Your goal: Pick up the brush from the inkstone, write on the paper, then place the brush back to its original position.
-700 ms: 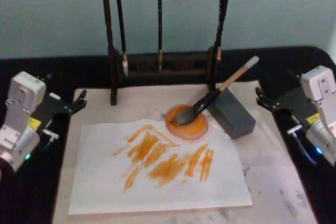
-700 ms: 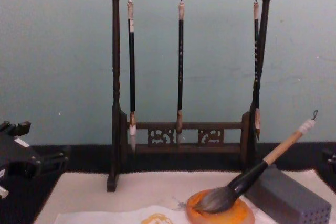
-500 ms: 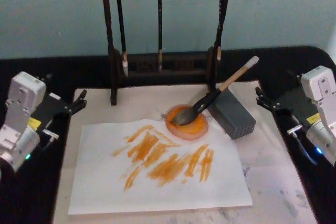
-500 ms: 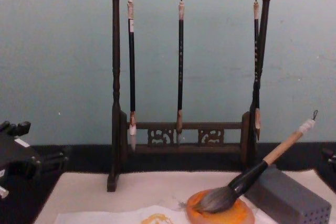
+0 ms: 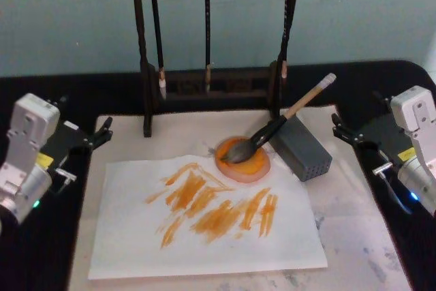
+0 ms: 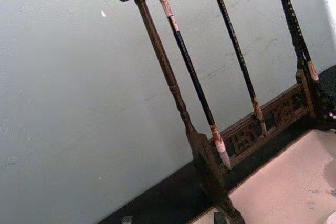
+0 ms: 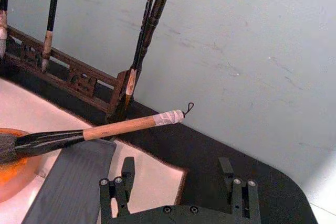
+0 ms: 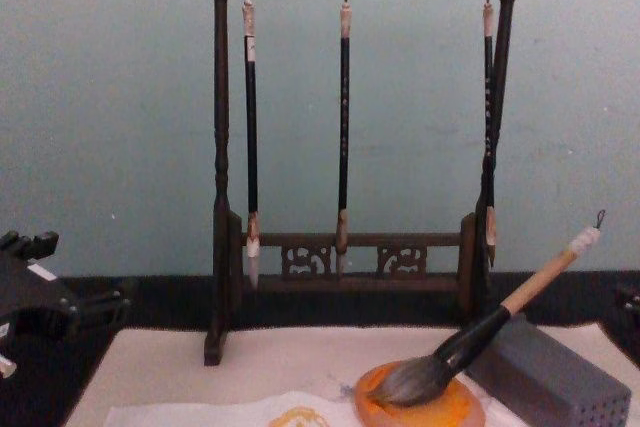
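Observation:
The brush lies with its grey tuft in the round orange inkstone, its pale handle leaning up to the right over a grey block. From the chest the brush rises the same way out of the inkstone. The paper with orange strokes lies in front of the dish. My left gripper hangs open at the mat's left edge. My right gripper is open at the right edge; in the right wrist view its fingers stand apart below the brush.
A dark wooden rack with three thin hanging brushes stands behind the beige felt mat. The grey block with tiny holes sits right of the dish. Black table surface runs along both sides, under the arms.

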`<action>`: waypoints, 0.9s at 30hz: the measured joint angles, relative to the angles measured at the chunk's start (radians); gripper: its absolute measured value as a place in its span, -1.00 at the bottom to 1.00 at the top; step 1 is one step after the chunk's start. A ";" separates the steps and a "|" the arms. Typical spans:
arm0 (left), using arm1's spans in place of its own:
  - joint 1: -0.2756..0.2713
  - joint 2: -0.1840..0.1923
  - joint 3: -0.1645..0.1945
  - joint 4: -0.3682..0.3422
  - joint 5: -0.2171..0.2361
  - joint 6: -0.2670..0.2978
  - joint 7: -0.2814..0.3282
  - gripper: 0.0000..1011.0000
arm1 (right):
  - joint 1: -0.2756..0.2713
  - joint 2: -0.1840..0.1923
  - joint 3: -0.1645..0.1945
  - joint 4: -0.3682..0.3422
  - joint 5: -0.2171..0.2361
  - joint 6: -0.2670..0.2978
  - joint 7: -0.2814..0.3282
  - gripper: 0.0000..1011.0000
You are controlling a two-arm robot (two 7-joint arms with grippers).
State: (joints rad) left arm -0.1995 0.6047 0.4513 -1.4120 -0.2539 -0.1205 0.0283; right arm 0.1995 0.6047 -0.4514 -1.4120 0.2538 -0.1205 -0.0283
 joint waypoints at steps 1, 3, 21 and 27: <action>0.000 0.000 0.000 0.000 0.000 0.000 0.000 0.98 | 0.000 0.000 0.000 0.000 0.000 0.000 0.000 0.98; 0.000 0.000 0.000 0.000 0.000 0.000 0.000 0.98 | 0.000 0.000 0.000 0.000 0.000 0.000 0.000 0.98; 0.000 0.000 0.000 0.000 0.000 0.000 0.000 0.98 | 0.000 0.000 0.000 0.000 0.000 0.000 0.000 0.98; 0.000 0.000 0.000 0.000 0.000 0.000 0.000 0.98 | 0.000 0.000 0.000 0.000 0.000 0.000 0.000 0.98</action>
State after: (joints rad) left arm -0.1995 0.6047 0.4514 -1.4120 -0.2539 -0.1205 0.0283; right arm 0.1995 0.6047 -0.4514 -1.4120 0.2539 -0.1206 -0.0282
